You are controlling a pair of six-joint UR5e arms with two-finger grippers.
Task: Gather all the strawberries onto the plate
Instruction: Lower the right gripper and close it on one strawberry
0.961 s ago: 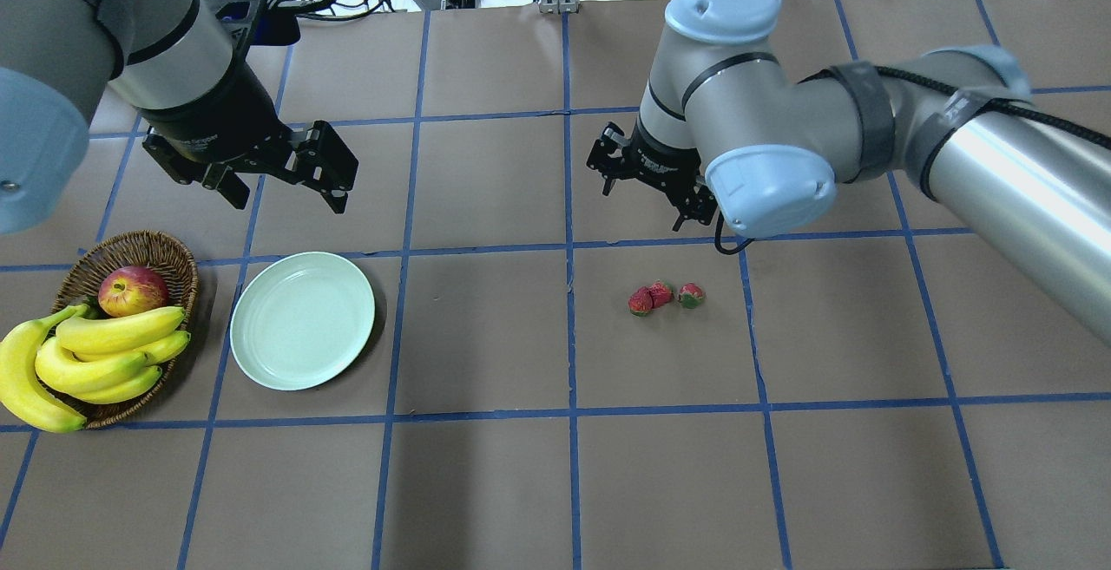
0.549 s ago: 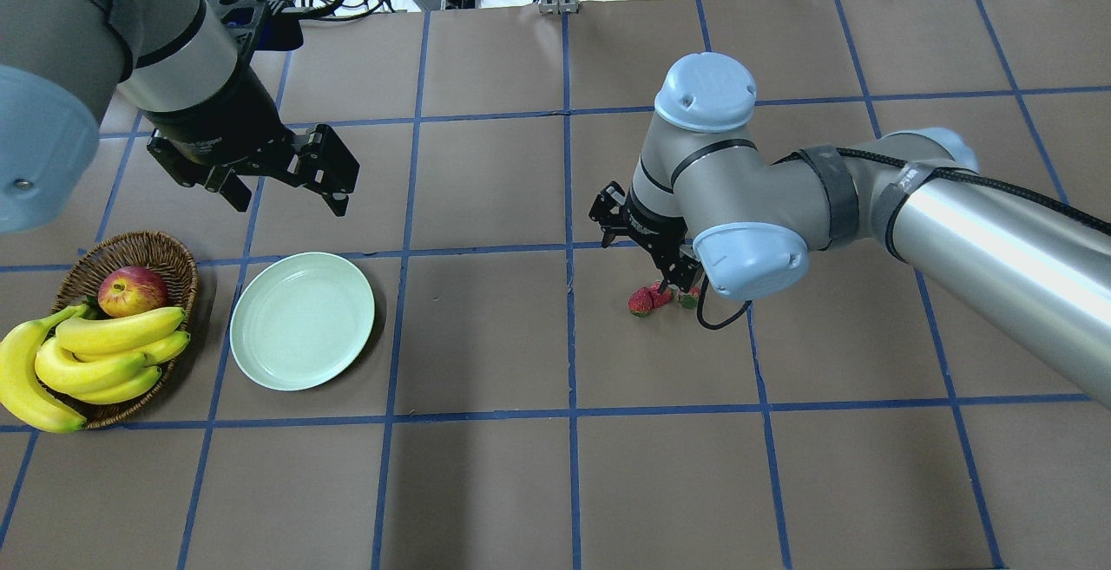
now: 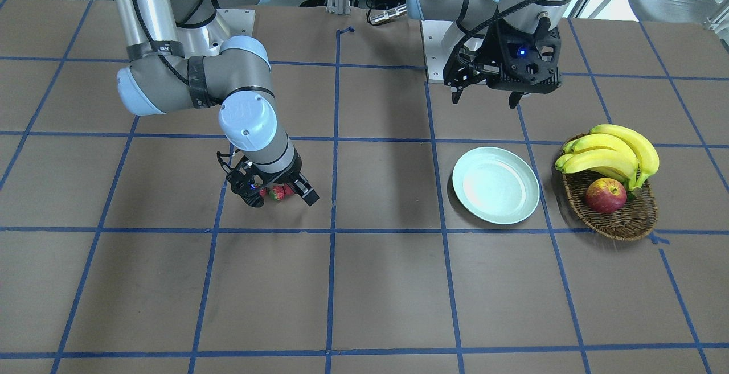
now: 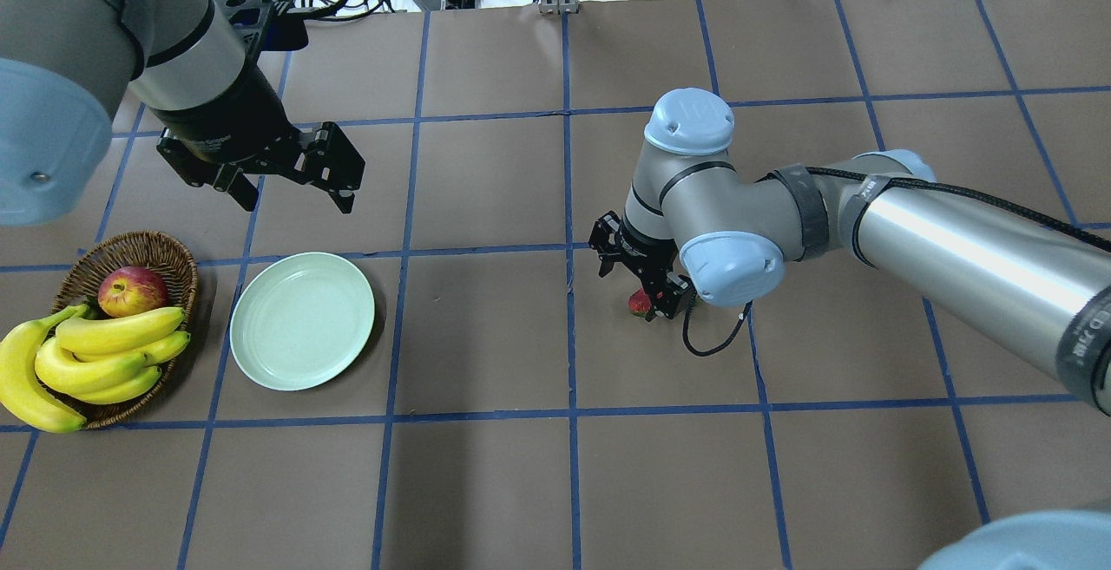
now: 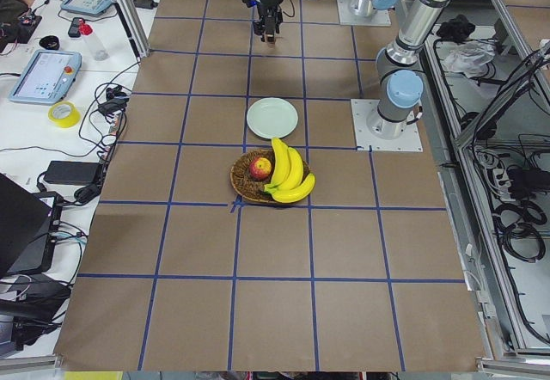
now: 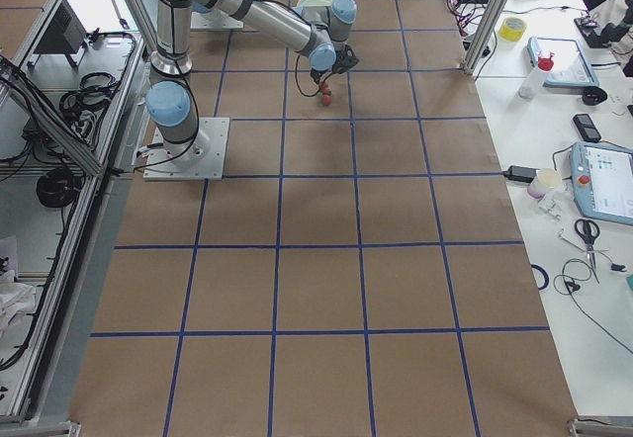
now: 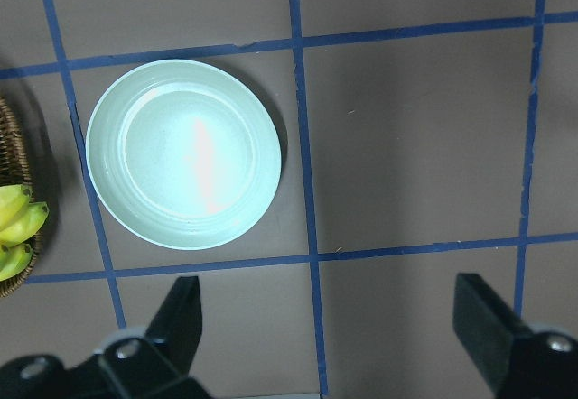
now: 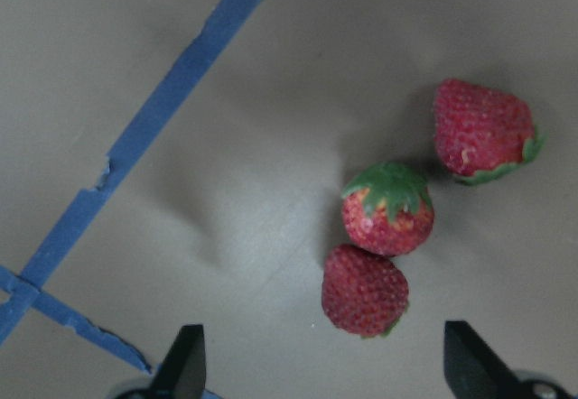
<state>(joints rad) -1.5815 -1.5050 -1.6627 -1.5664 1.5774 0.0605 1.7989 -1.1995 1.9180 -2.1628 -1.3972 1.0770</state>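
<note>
strawberries [image 8: 387, 209] 3 | plate [image 4: 302, 321] 1 | basket [image 4: 178, 262] 1 | apple [image 4: 132, 290] 1 | banana bunch [image 4: 117, 333] 1

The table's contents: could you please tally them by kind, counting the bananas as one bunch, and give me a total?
Strawberries: 3
Apple: 1
Banana bunch: 1
Plate: 1
Basket: 1
Total: 7

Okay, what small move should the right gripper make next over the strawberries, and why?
Probably ease down and close on the nearest strawberry. The right gripper is open and low over the three, that berry lines up between its jaws, and the plate is empty.
</note>
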